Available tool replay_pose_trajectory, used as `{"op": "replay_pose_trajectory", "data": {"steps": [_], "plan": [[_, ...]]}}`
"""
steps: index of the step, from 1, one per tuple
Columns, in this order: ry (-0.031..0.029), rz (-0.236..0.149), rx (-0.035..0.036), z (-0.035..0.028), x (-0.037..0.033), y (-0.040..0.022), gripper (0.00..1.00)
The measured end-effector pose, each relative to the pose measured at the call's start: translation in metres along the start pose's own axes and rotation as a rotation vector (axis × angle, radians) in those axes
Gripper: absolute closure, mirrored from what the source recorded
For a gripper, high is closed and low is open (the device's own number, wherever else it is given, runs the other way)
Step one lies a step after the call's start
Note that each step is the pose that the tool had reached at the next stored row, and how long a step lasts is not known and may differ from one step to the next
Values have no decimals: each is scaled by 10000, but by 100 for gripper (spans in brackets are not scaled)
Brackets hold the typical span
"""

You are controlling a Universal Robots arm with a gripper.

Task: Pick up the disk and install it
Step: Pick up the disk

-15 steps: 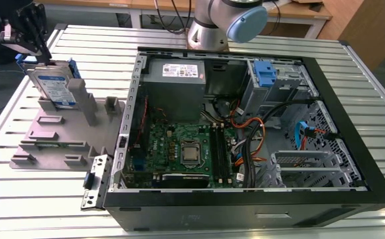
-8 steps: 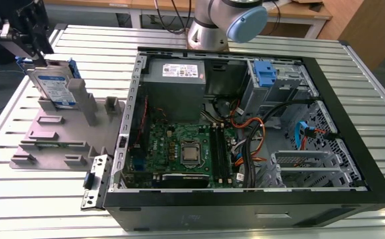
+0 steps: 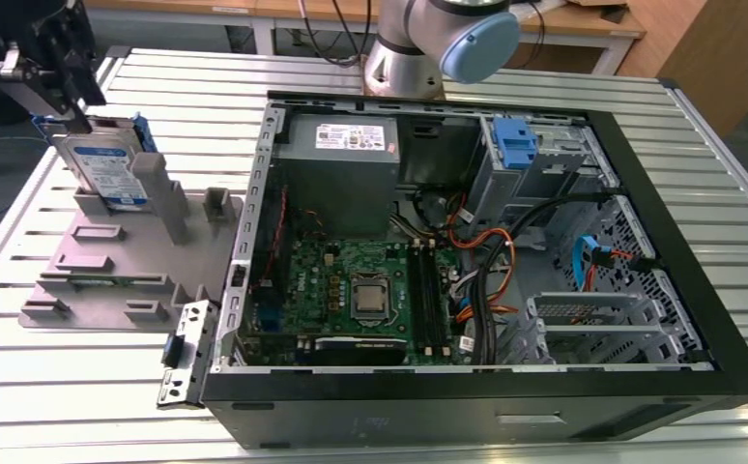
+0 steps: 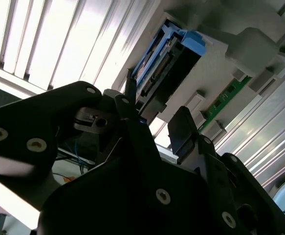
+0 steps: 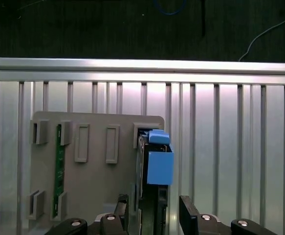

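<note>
Tabletop [image 3: 683, 135]: ribbed aluminium slats, carrying everything below.

Computer case [image 3: 477, 398]: black, lying on its side with the cover off, and taken here as the landmark. The green motherboard faces up inside it. A grey power supply box [image 3: 342, 179] with a white sticker sits in the case's far corner on the exterior view's left. A bare blue plastic bracket [image 3: 513, 145] stands in the drive cage at the far corner on the exterior view's right.

Arm [image 3: 432, 39]: its base stands just behind the case's far wall.

Fixture plate [image 3: 103, 275]: grey, flat on the tabletop just beside the case on the exterior view's left. It has raised blocks and slots, and a narrow green circuit board [image 5: 59, 161] lies in one slot.

Disk [image 3: 106, 166]: stands upright on edge in a holder at the far end of the plate, well apart from the case's drive cage. Its white and blue label faces the exterior camera, and its blue rails show along the edges.

Gripper [image 5: 154, 215]: directly over the disk's top edge, with the jaws apart and one on each side of the disk. In the first wrist view the fingers [image 5: 188, 213] flank the disk with a gap on both sides, so nothing is clamped. In the second wrist view one fingertip overlaps the disk's near corner; whether it touches cannot be told.
</note>
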State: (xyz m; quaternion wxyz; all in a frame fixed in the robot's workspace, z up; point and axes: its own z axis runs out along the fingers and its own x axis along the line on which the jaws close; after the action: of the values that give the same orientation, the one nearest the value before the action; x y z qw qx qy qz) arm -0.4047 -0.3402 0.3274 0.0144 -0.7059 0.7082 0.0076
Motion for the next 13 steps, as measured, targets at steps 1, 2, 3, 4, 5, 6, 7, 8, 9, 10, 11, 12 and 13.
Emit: {"op": "replay_pose_trajectory", "data": {"steps": [1, 2, 3, 4, 5, 6, 7, 8, 9, 10, 11, 12, 13], "plan": [[0, -3, 39, 6, 1, 11, 47], [0, -5, 74, 13, 1, 19, 47], [0, -7, 103, 20, 1, 27, 47], [-1, -10, 129, 33, 1, 30, 47], [-2, -12, 143, 49, 2, 32, 47], [-1, -13, 147, 66, 3, 33, 47], [-1, -13, 152, 84, 3, 33, 47], [-1, -12, 153, 101, 3, 34, 47], [-1, -12, 152, 118, 4, 34, 47], [-1, -12, 152, 137, 5, 34, 47], [-1, -12, 151, 155, 5, 35, 47], [-1, -12, 152, 172, 6, 35, 47], [-1, -12, 152, 186, 6, 35, 47]]}}
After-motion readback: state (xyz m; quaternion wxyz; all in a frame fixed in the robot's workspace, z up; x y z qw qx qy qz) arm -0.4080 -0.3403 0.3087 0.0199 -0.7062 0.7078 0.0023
